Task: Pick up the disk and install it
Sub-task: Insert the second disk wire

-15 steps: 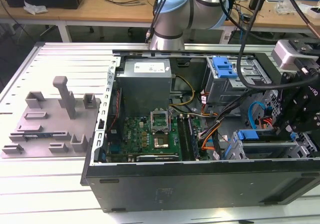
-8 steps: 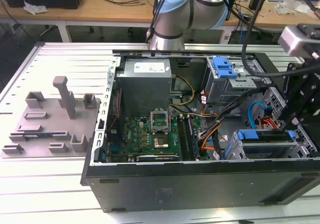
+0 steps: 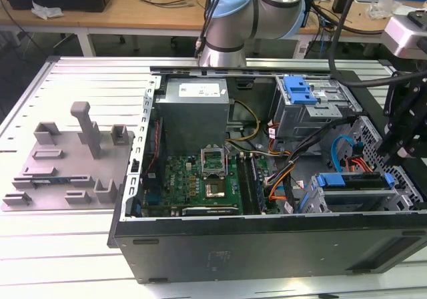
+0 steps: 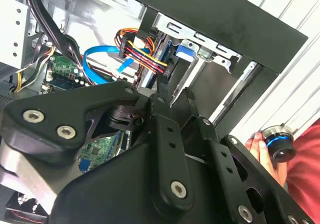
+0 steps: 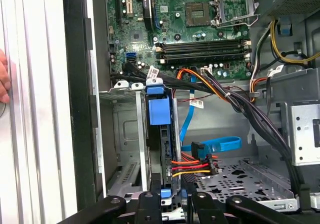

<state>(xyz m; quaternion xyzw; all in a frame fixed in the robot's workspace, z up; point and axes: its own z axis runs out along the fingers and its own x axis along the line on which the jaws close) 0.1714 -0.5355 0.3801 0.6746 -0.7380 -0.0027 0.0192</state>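
The disk (image 3: 353, 182) stands on edge in the drive cage (image 3: 400, 195) at the front corner of the open computer case, on the exterior view's right. Blue rails run along its edges. In the first wrist view the disk (image 5: 161, 111) runs straight away from the gripper (image 5: 170, 199), and a black finger sits on each side of its near end. My gripper (image 3: 393, 155) hangs right over that end, partly open. In the second wrist view the gripper (image 4: 176, 96) points down at the disk (image 4: 165, 51), beside red, yellow and orange power wires (image 4: 142, 51).
A blue data cable (image 5: 215, 145) and a thick black cable bundle (image 5: 250, 114) lie close beside the cage. The motherboard (image 3: 203, 179) and grey power supply box (image 3: 193, 112) fill the case's other half. A grey fixture plate (image 3: 67, 165) lies on the exterior view's left. A person's hand (image 4: 260, 149) rests outside the case wall.
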